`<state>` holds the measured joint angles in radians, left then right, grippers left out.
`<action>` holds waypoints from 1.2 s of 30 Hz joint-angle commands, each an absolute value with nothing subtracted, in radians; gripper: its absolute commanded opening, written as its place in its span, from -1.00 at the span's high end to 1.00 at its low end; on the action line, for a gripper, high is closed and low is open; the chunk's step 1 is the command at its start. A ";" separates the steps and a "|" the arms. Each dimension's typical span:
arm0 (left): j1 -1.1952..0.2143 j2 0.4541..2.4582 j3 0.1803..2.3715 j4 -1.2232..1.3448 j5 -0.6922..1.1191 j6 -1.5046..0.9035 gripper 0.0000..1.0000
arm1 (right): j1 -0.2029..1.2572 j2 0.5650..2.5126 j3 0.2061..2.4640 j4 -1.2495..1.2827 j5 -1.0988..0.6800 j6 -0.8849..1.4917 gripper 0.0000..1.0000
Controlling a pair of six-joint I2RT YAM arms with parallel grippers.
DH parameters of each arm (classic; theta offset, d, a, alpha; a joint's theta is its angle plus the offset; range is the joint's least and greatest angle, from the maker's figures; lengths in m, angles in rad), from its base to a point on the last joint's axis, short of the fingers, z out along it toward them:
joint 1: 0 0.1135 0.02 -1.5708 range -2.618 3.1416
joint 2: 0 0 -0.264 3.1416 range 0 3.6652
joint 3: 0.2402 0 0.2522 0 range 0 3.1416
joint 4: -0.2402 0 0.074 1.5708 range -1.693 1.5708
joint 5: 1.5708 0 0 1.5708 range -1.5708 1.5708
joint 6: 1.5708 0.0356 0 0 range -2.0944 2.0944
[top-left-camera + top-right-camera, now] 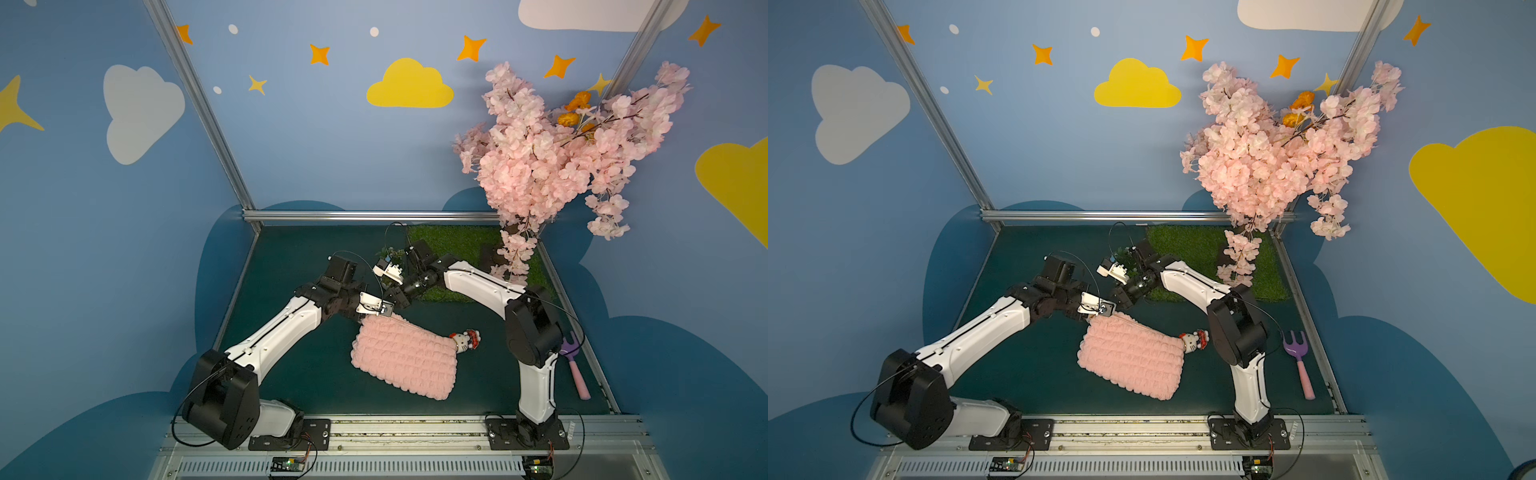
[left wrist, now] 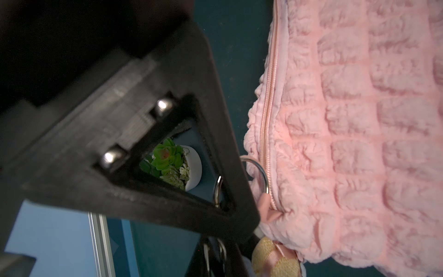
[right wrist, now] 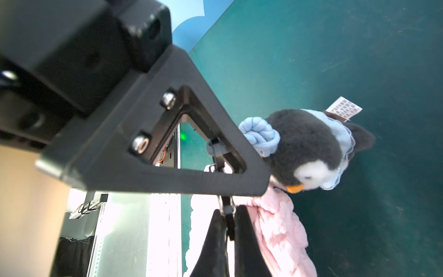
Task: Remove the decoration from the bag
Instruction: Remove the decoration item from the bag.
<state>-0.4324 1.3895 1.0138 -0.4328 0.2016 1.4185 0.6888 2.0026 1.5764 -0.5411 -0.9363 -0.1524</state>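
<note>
Both arms meet at the far left corner of the pink bag [image 1: 405, 359] [image 1: 1131, 359], which lies at a slant in the middle of the dark green table [image 1: 299, 365]. Look at the opposite end: a little white cat face with a red bow lies on the table touching the bag's far right corner, well apart from both claws. Up close on the right wrist view, the right claw [image 3: 229, 215] is pinched tight on a small metal clasp [image 3: 225, 203], its two dark fingers pressed together right over the fluffy bag [image 3: 280, 227]. Just beside it sits a grey penguin plush [image 3: 306, 146] with a blue frill. Over on the left wrist view, the left claw [image 2: 217, 256] sits at the zip end of the bag [image 2: 359, 144], next to a silver key ring [image 2: 257, 172], but its fingers are dark and blurred, so I cannot tell whether it grips anything. Off by the right edge, a purple rake [image 1: 575, 365] [image 1: 1298, 361] lies alone.
</note>
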 commanded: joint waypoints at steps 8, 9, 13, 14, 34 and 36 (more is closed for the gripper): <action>-0.420 1.396 1.025 -0.426 0.186 1.329 0.73 | 0.667 1.929 1.493 -0.453 -0.911 -0.105 0.71; -0.420 1.396 1.026 -0.422 0.187 1.320 0.74 | 0.667 1.927 1.488 -0.443 -0.910 -0.099 0.71; -0.420 1.395 1.019 -0.406 0.189 1.295 0.74 | 0.668 1.926 1.481 -0.433 -0.904 -0.091 0.69; -0.419 1.394 1.017 -0.401 0.190 1.287 0.74 | 0.668 1.926 1.480 -0.431 -0.904 -0.090 0.66; -0.415 1.395 1.003 -0.348 0.202 1.208 0.74 | 0.684 1.914 1.457 -0.350 -0.892 -0.043 1.00; -0.416 1.397 1.003 -0.348 0.202 1.205 0.73 | 0.691 1.916 1.461 -0.348 -0.892 -0.045 1.00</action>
